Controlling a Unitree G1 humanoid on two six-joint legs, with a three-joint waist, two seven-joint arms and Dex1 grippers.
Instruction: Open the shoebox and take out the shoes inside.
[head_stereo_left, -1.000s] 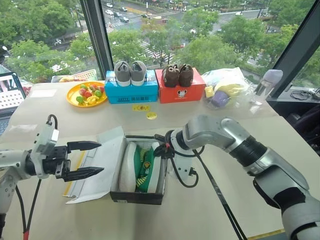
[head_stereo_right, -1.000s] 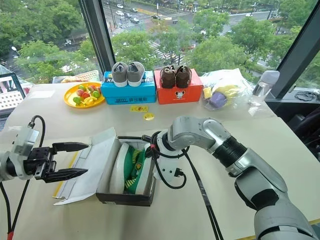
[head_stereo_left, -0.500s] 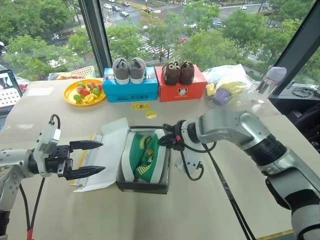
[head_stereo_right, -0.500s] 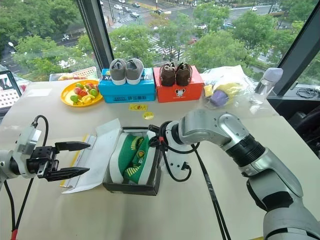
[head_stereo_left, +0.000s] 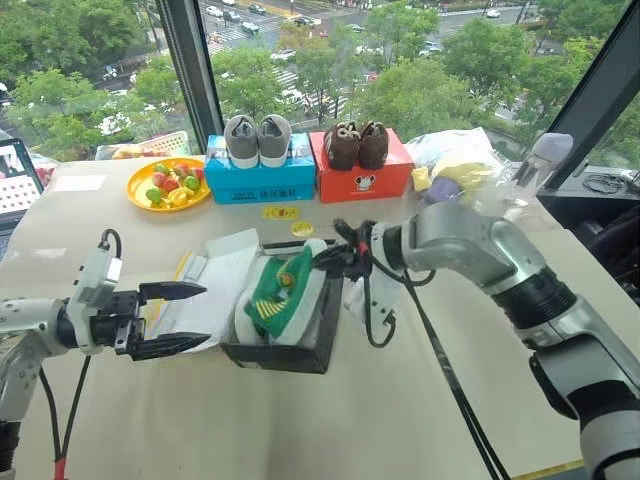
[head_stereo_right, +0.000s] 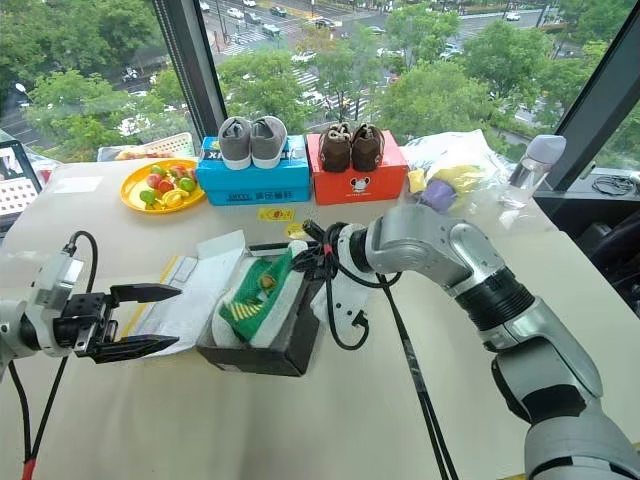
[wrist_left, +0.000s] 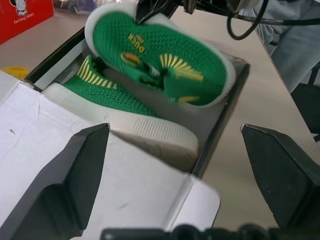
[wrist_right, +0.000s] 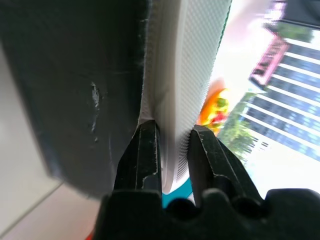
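Shoebox: we see the cardboard shoebox (head_stereo_left: 285, 345) with dark base sides standing open near the middle of the bench (head_stereo_left: 400, 420), its white-lined lid (head_stereo_left: 215, 290) folded out flat towards the left arm.

Shoes: the small green knit child's shoes (head_stereo_left: 283, 292) with white soles and yellow markings are both at the box; one lies on its side on the box floor, the other is tipped up and lifted partly over the rim.

Right tool: the right tool (head_stereo_left: 335, 258) is narrowed on the white sole edge of the lifted shoe; in the right wrist view the two black fingers (wrist_right: 145, 160) pinch that sole between them.

Left tool: the left tool (head_stereo_left: 170, 318) hangs with its fingers spread wide and nothing between them, just beside the flattened lid.

Key relation: the held shoe runs lengthways along the box, toe end towards the left arm, pinched end at the right tool. We judge that it must rise and clear the box wall nearest the right arm. The second shoe lies below it; the right arm is nearer.

Writing: yellow "DUCK" lettering (wrist_left: 131, 48) on the lifted shoe; "furling shoes" under a cartoon head on the red cardboard box (wrist_left: 22, 14). The white print on the blue cardboard box (head_stereo_left: 258, 180) is too small to read.
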